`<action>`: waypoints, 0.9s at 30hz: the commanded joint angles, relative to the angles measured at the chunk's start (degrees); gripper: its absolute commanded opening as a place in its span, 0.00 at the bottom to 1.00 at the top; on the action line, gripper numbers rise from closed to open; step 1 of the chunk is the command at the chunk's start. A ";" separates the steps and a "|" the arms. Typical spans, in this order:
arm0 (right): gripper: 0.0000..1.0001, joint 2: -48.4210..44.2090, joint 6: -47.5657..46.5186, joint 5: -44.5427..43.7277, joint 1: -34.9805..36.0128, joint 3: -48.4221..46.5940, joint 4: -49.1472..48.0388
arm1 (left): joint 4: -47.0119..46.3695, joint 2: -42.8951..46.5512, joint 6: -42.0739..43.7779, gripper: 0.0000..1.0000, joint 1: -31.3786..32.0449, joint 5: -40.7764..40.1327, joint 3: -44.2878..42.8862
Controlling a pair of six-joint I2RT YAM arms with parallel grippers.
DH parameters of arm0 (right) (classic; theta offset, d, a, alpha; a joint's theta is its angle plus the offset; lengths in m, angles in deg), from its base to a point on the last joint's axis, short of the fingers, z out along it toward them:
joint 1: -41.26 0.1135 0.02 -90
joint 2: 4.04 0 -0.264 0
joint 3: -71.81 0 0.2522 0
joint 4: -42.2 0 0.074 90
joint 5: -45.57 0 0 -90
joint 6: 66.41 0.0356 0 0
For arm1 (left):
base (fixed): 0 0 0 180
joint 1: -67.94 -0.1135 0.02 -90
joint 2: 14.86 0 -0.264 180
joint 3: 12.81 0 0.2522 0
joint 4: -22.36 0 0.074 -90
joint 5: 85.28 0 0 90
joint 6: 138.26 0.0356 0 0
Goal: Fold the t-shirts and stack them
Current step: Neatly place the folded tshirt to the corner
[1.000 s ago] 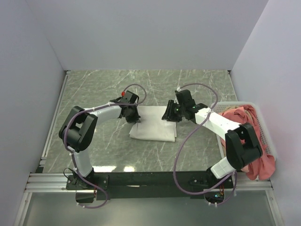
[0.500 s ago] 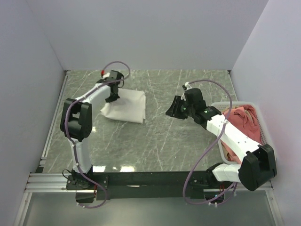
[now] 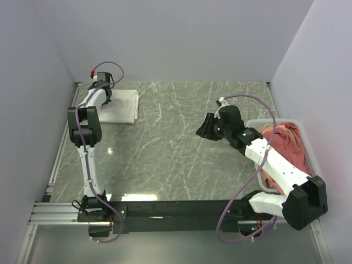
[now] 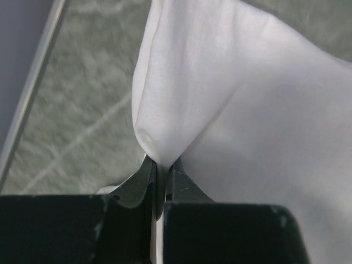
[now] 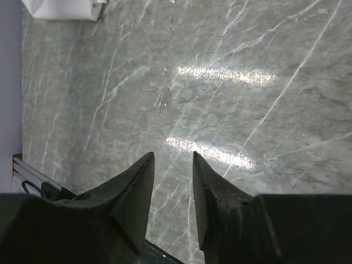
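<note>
1. Left tool (image 4: 159, 164) is clenching a fold at the edge of the white shirt (image 4: 242, 110), jaws nearly meeting on the cloth.
2. White shirt is lying folded at the far left corner of the bench (image 3: 176, 159).
3. Right tool (image 5: 171, 170) is hovering over the bench, jaws partly apart, gripping nothing.
4. Pink shirt (image 3: 283, 140) is sitting in the basket (image 3: 309, 151), right side.

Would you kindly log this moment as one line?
left fingers shut on white t-shirt, far left | right fingers open, empty | pink t-shirt in basket
</note>
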 commanded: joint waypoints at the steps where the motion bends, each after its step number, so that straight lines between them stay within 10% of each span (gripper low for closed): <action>1: 0.41 -1.80 0.95 0.00 -0.29 1.85 -3.99 | -4.97 -3.57 5.46 0.00 -1.24 1.88 -7.96; 27: 0.40 3.56 1.04 -3.69 -0.38 3.88 -7.42 | -8.65 -12.47 12.67 0.01 -8.54 10.32 -24.69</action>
